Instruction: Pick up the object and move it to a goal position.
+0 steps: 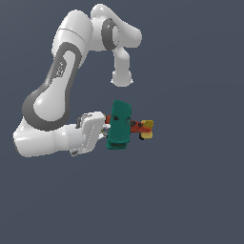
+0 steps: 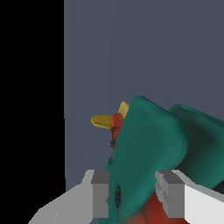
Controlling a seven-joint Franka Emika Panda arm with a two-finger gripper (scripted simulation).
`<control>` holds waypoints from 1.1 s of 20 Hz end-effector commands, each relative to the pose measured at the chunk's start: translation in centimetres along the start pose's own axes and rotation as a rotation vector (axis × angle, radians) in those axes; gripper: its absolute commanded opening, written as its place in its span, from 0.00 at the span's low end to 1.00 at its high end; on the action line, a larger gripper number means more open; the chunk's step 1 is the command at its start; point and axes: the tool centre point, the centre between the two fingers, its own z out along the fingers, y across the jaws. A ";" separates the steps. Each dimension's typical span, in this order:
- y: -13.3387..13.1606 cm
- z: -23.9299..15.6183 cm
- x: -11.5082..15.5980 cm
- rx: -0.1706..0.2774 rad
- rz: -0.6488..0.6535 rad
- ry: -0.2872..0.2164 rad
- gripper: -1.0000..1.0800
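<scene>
Flat, even simulator lighting, moderately bright, against a uniform slate-blue backdrop with no cast shadows on it. Soft shading on the white arm (image 1: 52, 90), lighter on upper surfaces, hinting at light from above. No glare or hot highlights. Low-resolution rendering with jagged edges. In the wrist view, a solid black band down one side; teal wings (image 2: 148, 144) smoothly shaded, no blur or edge distortion.

Exterior wide, perhaps overhead; wrist close.
</scene>
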 end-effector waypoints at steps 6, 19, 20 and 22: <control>1.5 3.4 1.0 0.117 -0.020 -0.057 0.62; 1.8 3.9 1.4 0.155 -0.032 -0.069 0.62; 1.8 3.9 1.4 0.155 -0.032 -0.069 0.62; 1.8 3.9 1.4 0.155 -0.032 -0.069 0.00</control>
